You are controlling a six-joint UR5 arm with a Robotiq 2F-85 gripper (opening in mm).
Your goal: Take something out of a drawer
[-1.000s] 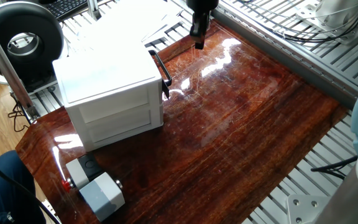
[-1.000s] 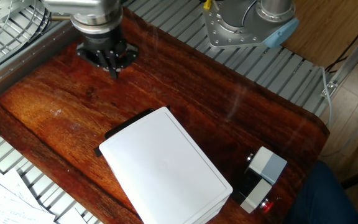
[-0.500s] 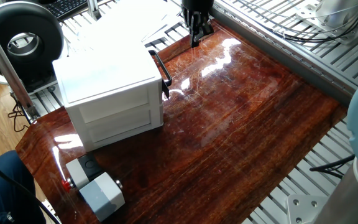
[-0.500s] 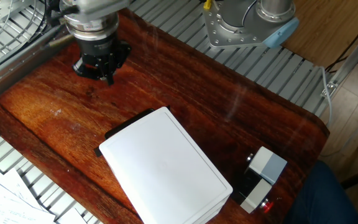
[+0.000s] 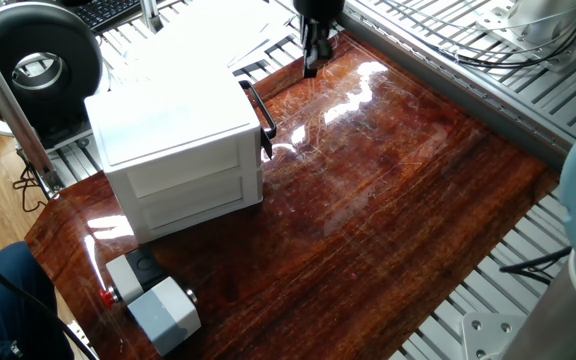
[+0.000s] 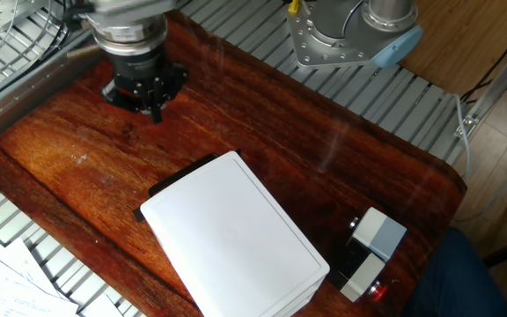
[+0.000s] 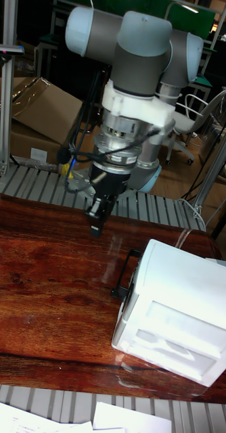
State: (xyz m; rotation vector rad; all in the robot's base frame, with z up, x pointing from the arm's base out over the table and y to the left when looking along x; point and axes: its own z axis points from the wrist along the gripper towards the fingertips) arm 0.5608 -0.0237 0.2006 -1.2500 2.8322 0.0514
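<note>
The white two-drawer cabinet stands on the wooden table with both drawers pushed in. Its black bar handles face the gripper's side. Which one is the drawer of the task I cannot tell, and the something is hidden from every view. My gripper hangs over the table's far corner, a short way out from the handles and above their height. Its fingers point down, pressed together, with nothing in them.
A grey box with a red button sits at the table's end behind the cabinet. Slatted metal rails border the table. Papers lie beyond the edge near the cabinet. The robot base stands at the far side.
The gripper has shifted a little toward the cabinet's handle side and turned slightly about its axis. The cabinet and grey box have not moved.
</note>
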